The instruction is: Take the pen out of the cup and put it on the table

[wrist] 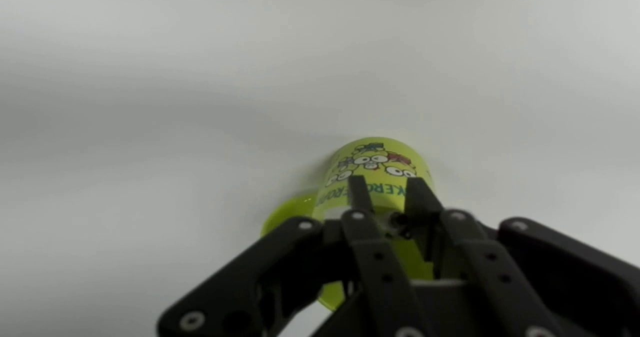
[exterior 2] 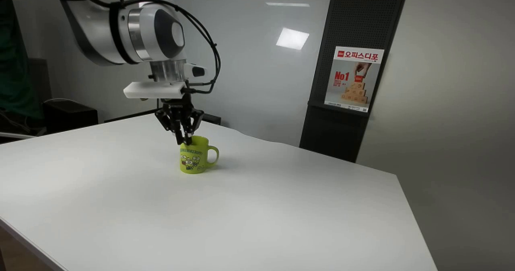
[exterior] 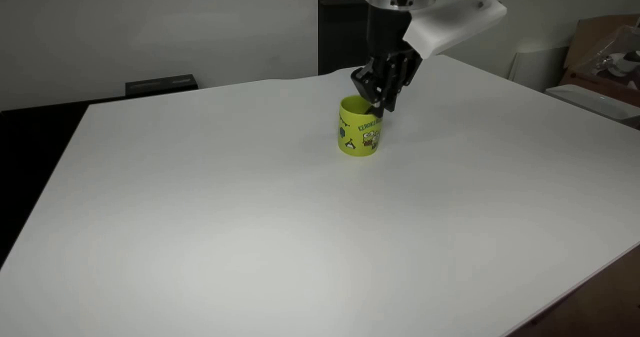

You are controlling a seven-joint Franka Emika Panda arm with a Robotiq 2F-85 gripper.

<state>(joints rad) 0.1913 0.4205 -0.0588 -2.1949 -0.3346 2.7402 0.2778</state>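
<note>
The yellow-green cup (exterior: 357, 134) stands upright on the white table (exterior: 225, 202). In an exterior view the cup (exterior 2: 192, 160) shows its handle at the right and cartoon markings on its side. My gripper (exterior: 384, 109) points down at the cup's rim; it also shows there in an exterior view (exterior 2: 184, 142). In the wrist view the gripper (wrist: 385, 183) has its fingers partly apart over the rim. The dark end of the pen (wrist: 398, 220) shows between them, close to the right finger, with a gap to the left finger. The rest of the pen is mostly hidden.
A low black box (exterior: 161, 84) is behind the table's far edge. A cardboard box with a plastic bag (exterior: 607, 52) stands off the table at the right. A dark panel with a poster (exterior 2: 354, 78) stands behind the table.
</note>
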